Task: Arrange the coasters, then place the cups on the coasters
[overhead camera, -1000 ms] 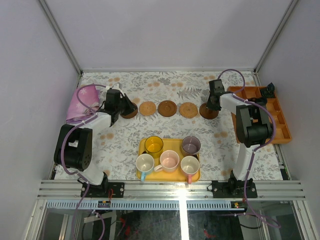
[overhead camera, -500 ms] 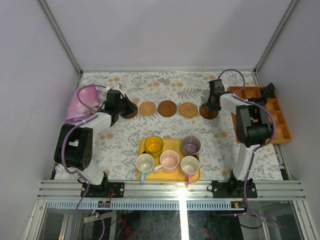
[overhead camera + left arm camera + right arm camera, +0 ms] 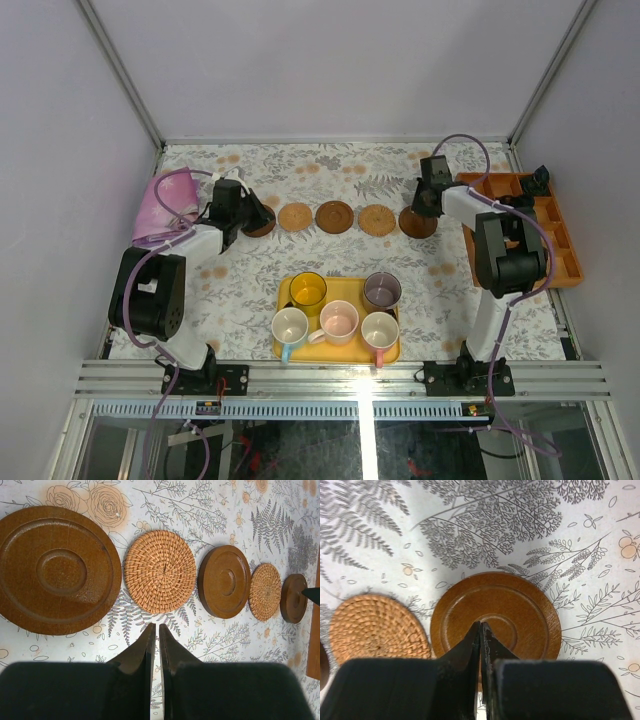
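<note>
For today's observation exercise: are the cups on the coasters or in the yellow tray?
In the tray: all five cups stand there; the coasters lie bare in a row.

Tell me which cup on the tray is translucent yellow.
The yellow cup at the tray's far-left corner, beyond the white cup; the rest are a grey-purple cup and two pink cups.

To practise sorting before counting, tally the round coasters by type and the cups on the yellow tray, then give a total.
Dark brown wooden coasters: 3
Woven tan coasters: 2
Cups: 5
Total: 10
</note>
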`<act>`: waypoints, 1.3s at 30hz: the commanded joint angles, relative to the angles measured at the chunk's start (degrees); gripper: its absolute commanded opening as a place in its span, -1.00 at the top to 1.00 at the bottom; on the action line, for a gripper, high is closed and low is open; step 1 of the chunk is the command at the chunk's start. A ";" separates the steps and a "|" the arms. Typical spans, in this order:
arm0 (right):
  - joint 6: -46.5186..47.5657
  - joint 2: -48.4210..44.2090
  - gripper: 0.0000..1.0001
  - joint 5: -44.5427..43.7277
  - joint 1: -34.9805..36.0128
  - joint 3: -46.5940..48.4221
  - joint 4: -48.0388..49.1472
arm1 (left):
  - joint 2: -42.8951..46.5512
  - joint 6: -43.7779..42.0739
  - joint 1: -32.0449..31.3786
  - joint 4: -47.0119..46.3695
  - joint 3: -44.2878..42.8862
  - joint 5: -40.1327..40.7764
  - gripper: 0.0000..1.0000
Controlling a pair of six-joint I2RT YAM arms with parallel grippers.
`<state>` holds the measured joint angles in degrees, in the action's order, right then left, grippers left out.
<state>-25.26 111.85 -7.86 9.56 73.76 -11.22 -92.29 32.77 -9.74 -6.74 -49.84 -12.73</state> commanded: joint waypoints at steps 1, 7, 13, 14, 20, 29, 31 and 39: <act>0.73 -6.30 1.00 2.09 0.07 0.86 2.02 | 0.95 -0.69 -0.38 -2.99 -0.70 -0.28 0.90; 1.14 -13.62 0.98 3.52 1.15 -1.96 3.41 | 4.20 -1.49 -0.37 -5.90 1.69 -0.77 0.90; 2.80 -23.56 0.95 5.66 1.32 -3.84 13.53 | 11.04 -2.94 -0.41 -12.67 6.55 3.40 0.89; 3.15 -24.43 0.93 5.29 1.28 -3.31 14.80 | 11.99 -3.38 -0.39 -12.99 6.67 5.12 0.88; 7.07 -26.14 0.67 -0.89 1.26 -1.18 20.66 | 13.06 -7.29 -0.27 -13.19 5.52 17.51 0.85; 12.94 -25.20 0.14 -14.01 1.29 -5.58 36.78 | 2.48 -9.81 1.69 -8.45 -0.30 26.79 0.84; 13.90 -24.71 0.13 -16.20 1.29 -6.21 39.43 | -2.12 -9.80 1.86 -6.67 -1.66 26.92 0.86; 14.85 -23.59 0.11 -17.27 1.26 -10.77 47.41 | -7.04 -6.89 2.77 -5.82 -3.35 20.49 0.95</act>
<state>-12.43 87.39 -21.93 10.50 63.37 27.81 -100.77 24.88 -7.44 -11.79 -52.05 9.58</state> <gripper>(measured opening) 0.440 0.030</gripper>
